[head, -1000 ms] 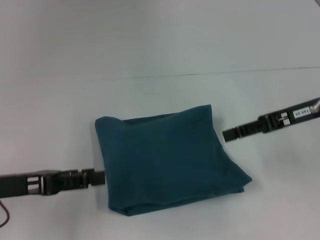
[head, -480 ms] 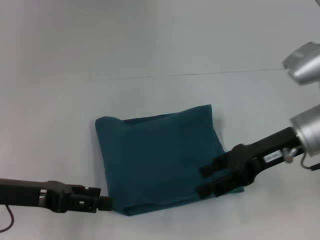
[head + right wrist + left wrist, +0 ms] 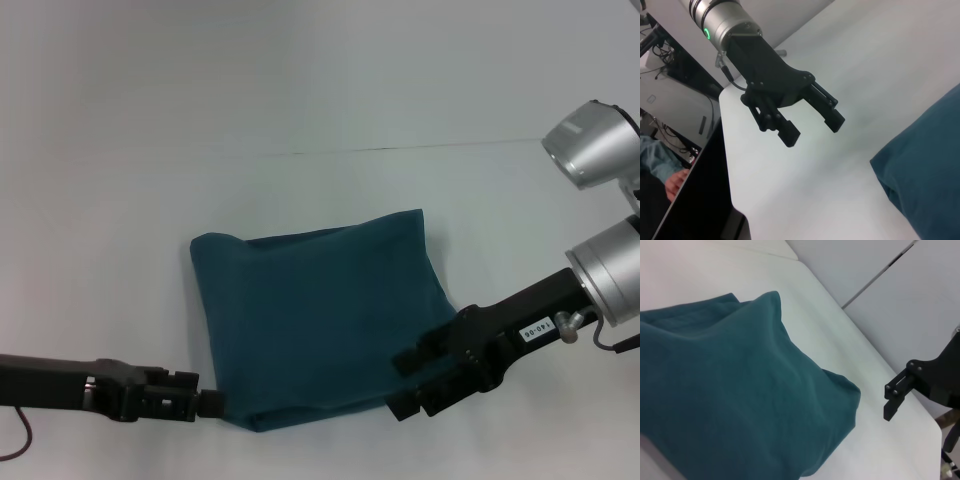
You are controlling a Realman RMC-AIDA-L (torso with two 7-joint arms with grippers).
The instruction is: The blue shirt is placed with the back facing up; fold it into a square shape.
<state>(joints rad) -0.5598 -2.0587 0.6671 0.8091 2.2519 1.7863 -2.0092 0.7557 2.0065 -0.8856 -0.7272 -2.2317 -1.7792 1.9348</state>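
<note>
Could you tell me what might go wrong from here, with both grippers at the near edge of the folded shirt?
1. The left gripper hovers by the blue shirt's near left corner; it might pinch just one layer, undoing the fold.
2. The open right gripper sits over the near right edge; closing there could bunch the fabric and spoil the square.

The shirt (image 3: 325, 320) lies folded into a rough square on the white table (image 3: 300, 100) (plain side up). The left gripper (image 3: 205, 405) sits at its near left corner, hovering above the table. The right gripper (image 3: 405, 385), fingers parted, hangs over its near right corner.
</note>
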